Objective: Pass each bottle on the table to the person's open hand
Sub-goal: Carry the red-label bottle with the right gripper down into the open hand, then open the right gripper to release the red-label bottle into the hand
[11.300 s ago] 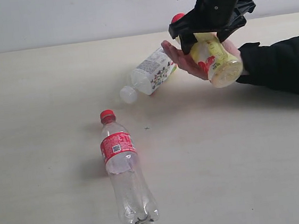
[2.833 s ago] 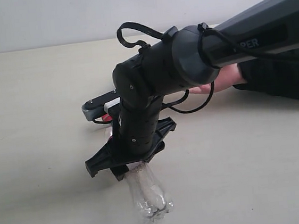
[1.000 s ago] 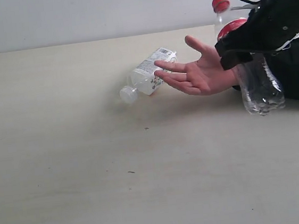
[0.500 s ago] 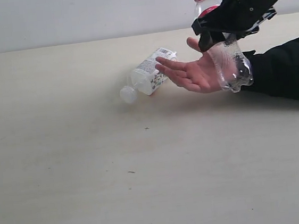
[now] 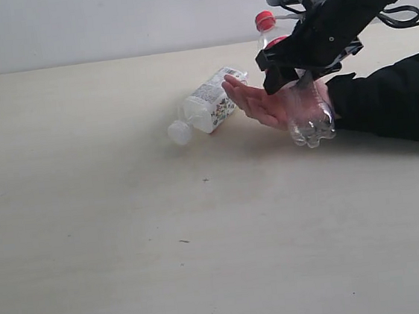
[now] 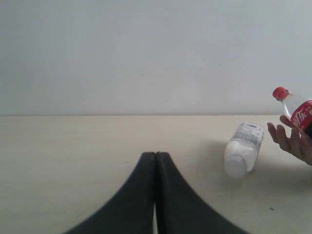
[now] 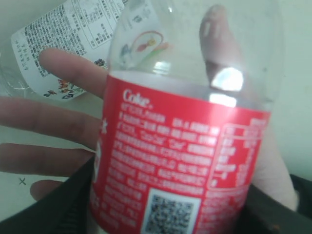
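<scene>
my right fingers [image 5: 297, 73] grip the clear bottle [image 5: 308, 114] around its middle, tilted over the open hand [image 5: 259, 105], and my left fingers [image 6: 155, 195] are closed, empty, above the tabletop [image 5: 129, 248].

- Worktop [image 5: 117, 272]: open across the left and front.
- Lying bottle [image 5: 208, 106] (cap toward the front) blocks the side beside the person's fingers [image 5: 239, 96].
- Sleeve [image 5: 391, 104] bars the right.

Palm of the hand [image 5: 263, 108] apparently behind clear bottle [image 5: 307, 114] and right pincer [image 5: 296, 77].
</scene>
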`<state>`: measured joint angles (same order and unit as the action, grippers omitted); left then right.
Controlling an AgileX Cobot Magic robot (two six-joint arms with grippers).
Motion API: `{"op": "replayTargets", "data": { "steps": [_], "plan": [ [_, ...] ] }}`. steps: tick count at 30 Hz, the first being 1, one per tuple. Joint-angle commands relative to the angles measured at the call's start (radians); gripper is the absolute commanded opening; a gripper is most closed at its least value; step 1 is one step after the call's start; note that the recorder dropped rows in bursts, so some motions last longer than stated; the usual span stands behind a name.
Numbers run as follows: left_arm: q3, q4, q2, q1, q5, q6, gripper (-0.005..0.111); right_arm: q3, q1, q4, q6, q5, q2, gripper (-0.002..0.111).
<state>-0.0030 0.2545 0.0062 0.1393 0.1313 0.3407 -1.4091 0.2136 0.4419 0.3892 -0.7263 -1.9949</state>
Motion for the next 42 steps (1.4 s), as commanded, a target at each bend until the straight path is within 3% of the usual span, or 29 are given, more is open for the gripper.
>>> {"op": "replayTargets", "data": {
  "steps": [1,4,7,9,13,16,26,32,38,42],
  "plan": [
    [0.003,0.001,-0.006,0.000,-0.003,-0.002,0.000,-0.006,-0.004,0.006,0.009,-0.002,-0.007,0.000],
    [0.003,0.001,-0.006,0.000,-0.003,-0.002,0.000,-0.006,-0.004,0.006,0.009,-0.002,-0.007,0.001],
    [0.003,0.001,-0.006,0.000,-0.003,-0.002,0.000,-0.006,-0.004,0.006,0.009,-0.002,-0.007,0.010],
    [0.003,0.001,-0.006,0.000,-0.003,-0.002,0.000,-0.006,-0.004,0.006,0.009,-0.002,-0.007,0.034],
    [0.003,0.001,-0.006,0.000,-0.003,-0.002,0.000,-0.006,-0.004,0.008,0.009,0.000,-0.007,0.068],
    [0.003,0.001,-0.006,0.000,-0.003,-0.002,0.000,-0.006,-0.004,0.008,0.009,0.013,-0.007,0.078],
    [0.003,0.001,-0.006,0.000,-0.003,-0.002,0.000,-0.006,-0.004,0.008,0.005,0.022,0.023,0.078],
    [0.003,0.001,-0.006,0.000,-0.003,-0.002,0.000,-0.006,-0.004,-0.005,0.005,-0.039,0.161,0.074],
    [0.003,0.001,-0.006,0.000,-0.003,-0.002,0.000,0.060,-0.004,-0.005,-0.019,-0.167,0.358,0.037],
    [0.003,0.001,-0.006,0.000,-0.003,-0.002,0.000,0.263,-0.004,0.015,-0.020,-0.067,0.562,0.006]
  ]
}}
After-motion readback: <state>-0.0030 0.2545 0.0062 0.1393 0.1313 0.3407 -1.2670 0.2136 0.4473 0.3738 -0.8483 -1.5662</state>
